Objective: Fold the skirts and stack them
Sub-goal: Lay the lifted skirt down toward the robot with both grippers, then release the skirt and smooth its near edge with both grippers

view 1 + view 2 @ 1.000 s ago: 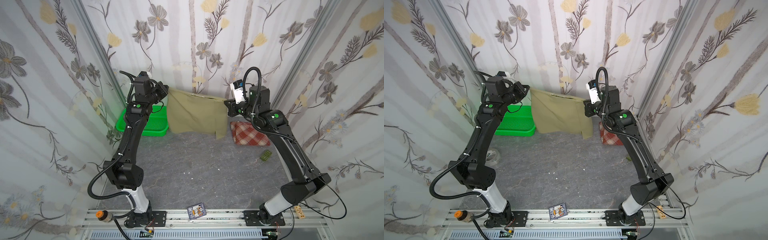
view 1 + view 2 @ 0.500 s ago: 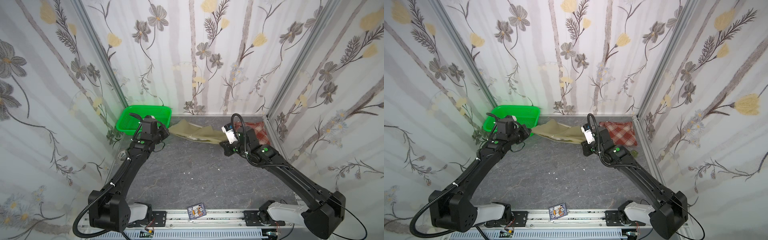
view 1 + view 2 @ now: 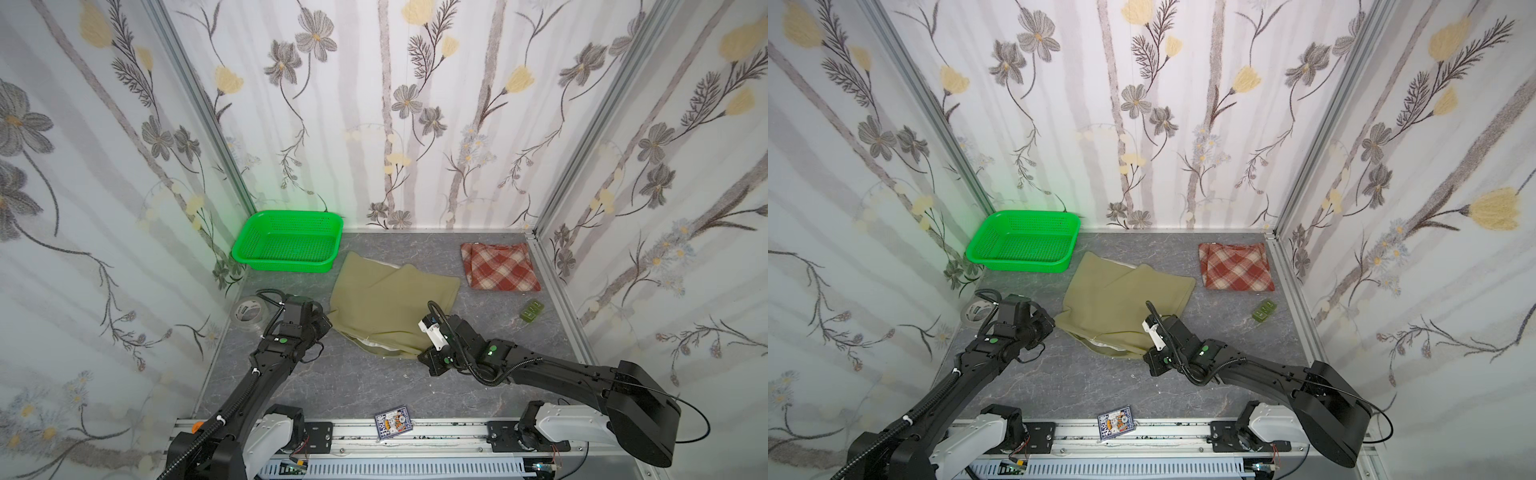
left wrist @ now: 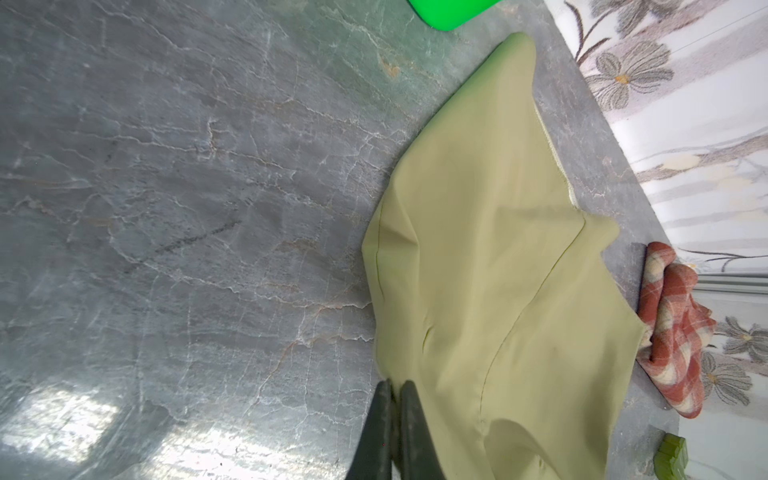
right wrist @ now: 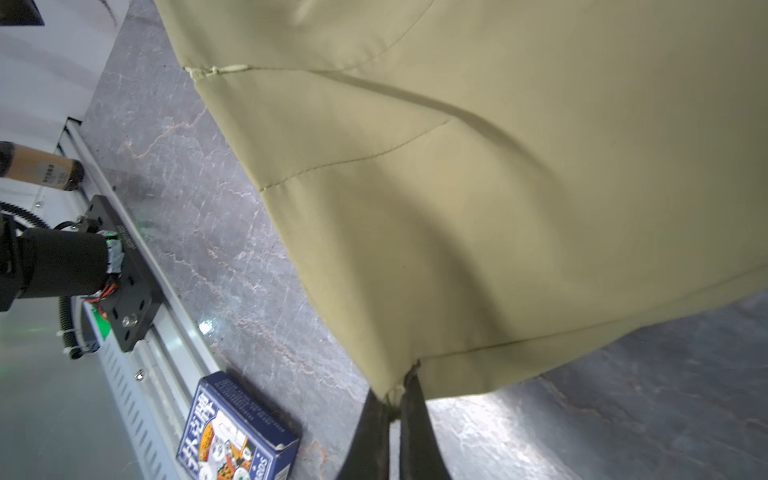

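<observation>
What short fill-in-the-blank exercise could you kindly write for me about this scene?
1. The plaid skirt lies neatly ___, apart from the khaki skirt.
2. The left gripper and the right gripper are each ___ on a near corner of the khaki skirt.
3. The green basket holds ___.
Missing words: folded; shut; nothing.

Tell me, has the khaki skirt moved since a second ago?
Yes. The khaki skirt was held up in the air; now it lies on the table right of the green basket, drawn down toward the front rail.
</observation>
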{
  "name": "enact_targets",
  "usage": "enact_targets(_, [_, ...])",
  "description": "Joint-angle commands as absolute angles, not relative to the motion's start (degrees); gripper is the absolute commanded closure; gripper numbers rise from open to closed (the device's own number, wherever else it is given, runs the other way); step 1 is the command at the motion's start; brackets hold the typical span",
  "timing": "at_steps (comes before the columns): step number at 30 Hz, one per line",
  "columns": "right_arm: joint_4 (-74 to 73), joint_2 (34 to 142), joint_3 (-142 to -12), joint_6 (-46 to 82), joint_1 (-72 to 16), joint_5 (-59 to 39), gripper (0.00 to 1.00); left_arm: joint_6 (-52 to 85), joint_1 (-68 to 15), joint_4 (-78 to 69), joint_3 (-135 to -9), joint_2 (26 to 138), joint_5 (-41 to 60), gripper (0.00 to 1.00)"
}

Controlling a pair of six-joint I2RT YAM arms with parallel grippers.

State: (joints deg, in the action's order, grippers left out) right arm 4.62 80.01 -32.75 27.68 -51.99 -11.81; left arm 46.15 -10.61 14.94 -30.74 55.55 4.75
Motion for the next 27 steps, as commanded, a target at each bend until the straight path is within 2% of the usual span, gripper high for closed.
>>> enact_targets(1, [1.6, 78.4, -32.0, 30.9, -53.1, -14.5, 0.67, 47.4, -10.5, 16.5, -30.9, 53.7, 1.7, 0.64])
enact_targets(2, [2.5, 77.5, -31.9, 31.1, -53.0, -14.7, 0.58, 47.2, -10.4, 17.3, -30.9, 52.9, 0.8, 0.51])
enact_targets(5, [4.4, 73.8, -32.3, 30.8, -52.4, -14.0, 0.45, 46.1, -10.5, 19.1, -31.5, 50.3, -1.4, 0.46])
enact_targets(9, [5.0, 71.4, -34.1, 30.7, -50.7, -13.2, 0.41, 46.1, -10.5, 19.4, -32.8, 49.1, -2.4, 0.46])
enact_targets(12, [4.8, 74.9, -35.5, 30.7, -48.7, -10.6, 0.42, 46.1, -10.6, 18.9, -34.0, 52.4, -2.2, 0.50])
enact_targets(13, [5.3, 77.4, -36.6, 30.8, -47.5, -10.6, 0.45, 45.8, -10.7, 18.4, -34.3, 53.9, -2.0, 0.53])
enact_targets(14, [6.3, 80.2, -38.2, 30.8, -45.3, -11.4, 0.51, 45.6, -11.0, 17.6, -34.3, 55.3, -1.8, 0.55])
enact_targets(16, [6.5, 85.2, -40.4, 30.9, -43.2, -12.0, 0.68, 45.1, -11.3, 15.3, -33.6, 57.7, -0.9, 0.62])
enact_targets(17, [6.8, 87.8, -41.8, 31.3, -42.4, -11.3, 0.81, 44.9, -11.5, 14.0, -33.4, 59.2, -0.2, 0.66])
enact_targets(20, [7.0, 94.1, -45.0, 33.2, -40.7, -10.0, 1.00, 44.3, -12.0, 10.7, -33.0, 63.8, 0.4, 0.78])
enact_targets(23, [7.6, 98.7, -46.8, 35.0, -39.2, -9.3, 1.00, 43.8, -12.6, 8.8, -33.0, 68.1, 0.6, 0.92])
enact_targets(27, [10.5, 103.7, -49.2, 37.7, -36.9, -8.2, 1.00, 43.5, -13.5, 7.2, -32.7, 71.9, -0.1, 0.91])
